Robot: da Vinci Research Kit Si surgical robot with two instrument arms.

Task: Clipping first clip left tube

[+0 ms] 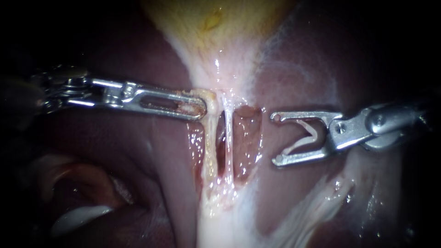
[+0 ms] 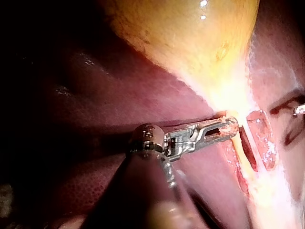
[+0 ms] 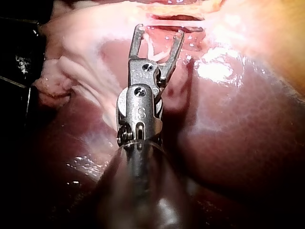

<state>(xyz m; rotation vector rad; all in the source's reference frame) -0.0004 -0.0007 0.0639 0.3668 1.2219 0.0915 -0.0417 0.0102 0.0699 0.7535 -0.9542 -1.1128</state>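
Below the yellow gallbladder [image 1: 216,27] two pale tubes run down: the left tube [image 1: 210,147] and the thinner right tube [image 1: 228,142], with dark windows beside them. My left instrument [image 1: 195,106] comes in from the left, its slotted jaws shut on the tissue at the gallbladder's neck [image 1: 206,97], just above the left tube; it shows again in the left wrist view [image 2: 229,128]. My right instrument [image 1: 276,138] stands right of both tubes, apart from them. Its jaws stand wide apart on a white clip [image 1: 304,135] that touches both, seen too in the right wrist view [image 3: 157,55].
Dark red liver [image 1: 138,156] surrounds the field on both sides. White fatty tissue [image 1: 220,225] spreads below the tubes and toward the lower right. A pale fold of tissue [image 1: 78,216] lies at the lower left.
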